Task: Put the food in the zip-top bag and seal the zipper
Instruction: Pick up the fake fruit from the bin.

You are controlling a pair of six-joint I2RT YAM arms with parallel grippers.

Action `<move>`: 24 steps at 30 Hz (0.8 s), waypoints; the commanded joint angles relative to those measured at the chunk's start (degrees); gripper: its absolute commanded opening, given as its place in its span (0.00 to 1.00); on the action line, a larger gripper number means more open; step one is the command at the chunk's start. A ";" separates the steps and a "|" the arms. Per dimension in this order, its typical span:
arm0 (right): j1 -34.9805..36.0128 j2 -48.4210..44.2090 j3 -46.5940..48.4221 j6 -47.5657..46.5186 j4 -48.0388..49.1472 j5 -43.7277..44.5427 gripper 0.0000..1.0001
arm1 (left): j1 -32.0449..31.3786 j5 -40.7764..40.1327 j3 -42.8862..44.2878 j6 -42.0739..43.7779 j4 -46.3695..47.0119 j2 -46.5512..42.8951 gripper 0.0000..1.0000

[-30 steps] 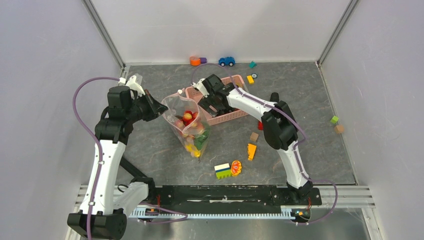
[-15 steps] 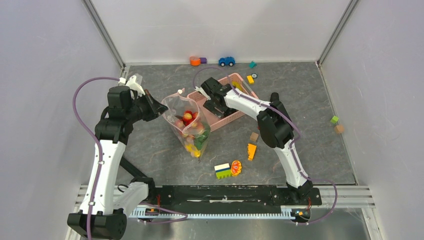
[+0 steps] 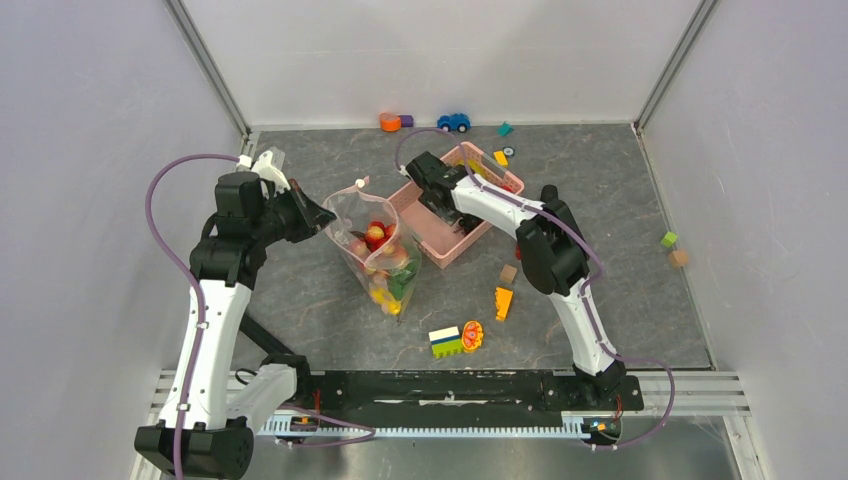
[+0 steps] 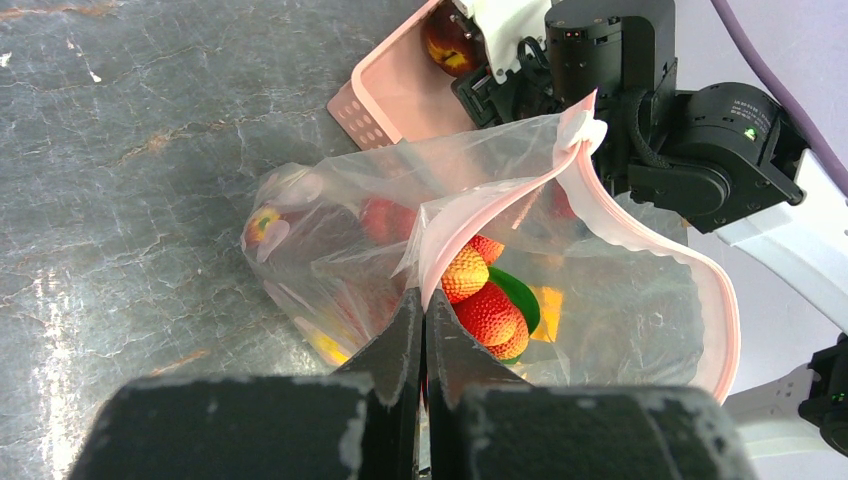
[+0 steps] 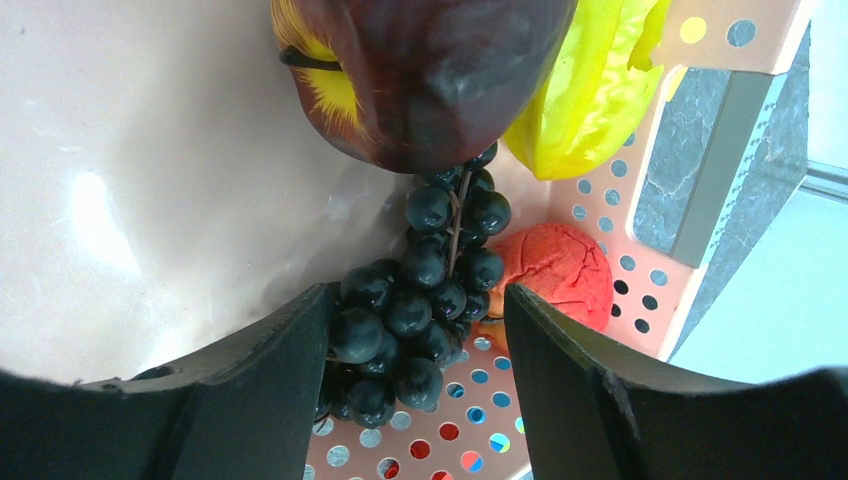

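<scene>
The clear zip-top bag (image 3: 380, 255) hangs open over the mat with strawberries (image 4: 490, 315) and other food inside. My left gripper (image 4: 423, 295) is shut on its pale pink zipper (image 4: 500, 205) edge and holds the mouth up. My right gripper (image 5: 420, 330) reaches down into the pink basket (image 3: 440, 238). Its jaws straddle a bunch of dark berries (image 5: 425, 290): the left finger touches them, while a gap remains at the right finger. A dark red apple (image 5: 430, 70), a yellow fruit (image 5: 590, 90) and a red ball-like fruit (image 5: 555, 270) lie beside the berries.
An orange wedge (image 3: 503, 302), a green-and-blue block (image 3: 446, 341) and a round orange piece (image 3: 472, 334) lie on the mat near the front. A blue toy car (image 3: 453, 122) and small blocks sit by the back wall. Two cubes (image 3: 673, 248) rest at the right wall.
My right gripper's jaws have narrowed round the dark berries, and the basket has swung round under it. The left arm and the bag have not moved.
</scene>
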 commanded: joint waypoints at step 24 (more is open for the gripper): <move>-5.82 0.18 -6.54 9.55 2.51 -14.96 0.58 | 0.41 -1.79 0.72 0.02 0.32 -0.24 0.02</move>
